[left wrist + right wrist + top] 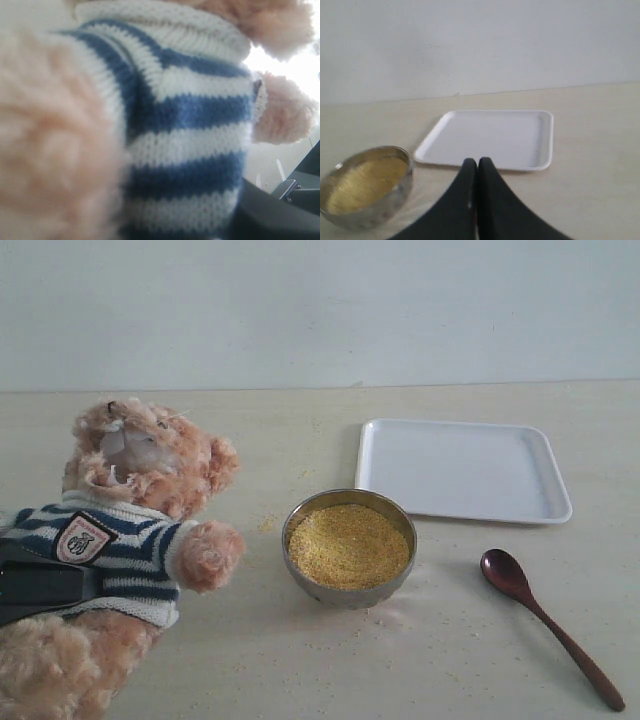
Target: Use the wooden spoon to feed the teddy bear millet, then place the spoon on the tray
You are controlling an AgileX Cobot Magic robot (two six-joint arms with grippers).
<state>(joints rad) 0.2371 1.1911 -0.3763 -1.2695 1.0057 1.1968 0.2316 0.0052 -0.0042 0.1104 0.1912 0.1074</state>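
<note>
Exterior view: at far left the left fingers (45, 585) are clamping the teddy bear (135, 560) across its striped shirt, holding it tilted with the muzzle pointing up and one paw reaching toward the middle of the desk (300, 660). The left wrist view is showing mostly blue-and-white knit and fur pressed close. At centre the steel bowl (350, 596) is sitting on the desk, the millet (348, 545) filling it nearly to the rim; stray grains are lying around its base. Behind it and to the right the tray (460, 470) is lying flat, white, nothing on it. Farther right the wooden spoon (555, 633) is lying free on the desk, dark reddish-brown and glossy, oval bowl facing up and toward the steel bowl, thin handle running away to the right; no grain is showing in it. In the right wrist view the right fingers (492, 200) are pressing together, gripping nothing. Judgement: only the bear is being presented; picking up the spoon, scooping, feeding and traying are all waiting.
</note>
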